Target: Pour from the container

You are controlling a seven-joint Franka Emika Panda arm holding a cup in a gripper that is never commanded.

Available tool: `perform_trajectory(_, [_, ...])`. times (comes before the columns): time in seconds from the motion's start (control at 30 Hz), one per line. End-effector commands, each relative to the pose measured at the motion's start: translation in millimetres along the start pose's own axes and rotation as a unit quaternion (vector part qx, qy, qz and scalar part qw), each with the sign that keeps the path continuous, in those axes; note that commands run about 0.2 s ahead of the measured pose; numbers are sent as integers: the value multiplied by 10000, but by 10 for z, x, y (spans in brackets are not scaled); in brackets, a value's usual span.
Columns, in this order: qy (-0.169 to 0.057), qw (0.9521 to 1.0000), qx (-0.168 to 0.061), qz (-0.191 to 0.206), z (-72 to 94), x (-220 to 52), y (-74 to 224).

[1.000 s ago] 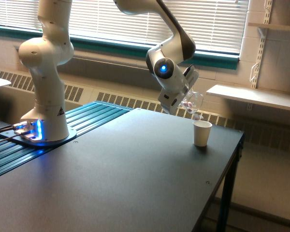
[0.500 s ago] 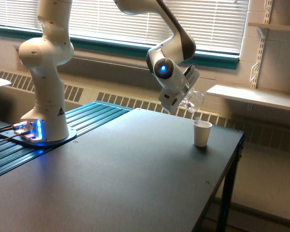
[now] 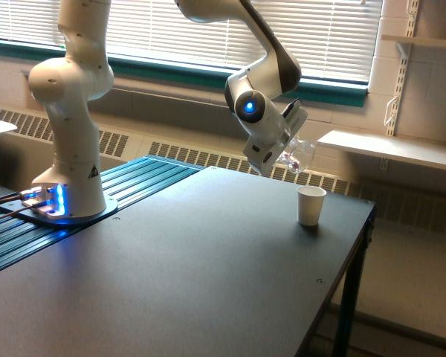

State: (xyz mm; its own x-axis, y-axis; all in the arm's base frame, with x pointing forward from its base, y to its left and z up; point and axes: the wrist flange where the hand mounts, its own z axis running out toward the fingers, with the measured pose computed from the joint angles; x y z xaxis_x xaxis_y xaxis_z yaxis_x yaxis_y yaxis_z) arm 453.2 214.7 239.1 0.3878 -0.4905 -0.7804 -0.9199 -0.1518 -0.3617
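In the exterior view the clear see-through container [image 3: 298, 156] hangs tilted over on its side, mouth toward the view's right and slightly down. My gripper [image 3: 286, 154] is shut on it from the view's left. Below and a little right of it, a white paper cup [image 3: 310, 205] stands upright on the dark table [image 3: 193, 275]. The container's rim is above the cup's opening with a clear gap between them. I cannot tell what is inside the container.
The arm's white base [image 3: 67, 186] with blue lights stands at the table's left on a ribbed teal strip [image 3: 126, 186]. The table's right edge [image 3: 357, 253] runs just past the cup. A wall shelf [image 3: 390, 149] is behind on the right.
The container has risen slightly and tipped back a little from the cup. The white cup has not moved.
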Motion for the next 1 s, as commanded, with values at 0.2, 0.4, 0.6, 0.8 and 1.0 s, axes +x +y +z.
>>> perform_trajectory(0.2, [-65, 9998, 135, 103, -45, -10, -31])
perform_trajectory(0.4, [-88, 9998, 134, 129, -42, -2, -31])
perform_trajectory(0.6, [-95, 9997, 129, 164, -25, 11, 0])
perform_trajectory(0.8, [-67, 9997, 178, 149, -17, -4, -19])
perform_trajectory(1.0, [-89, 9996, 195, 171, -13, -28, -22])
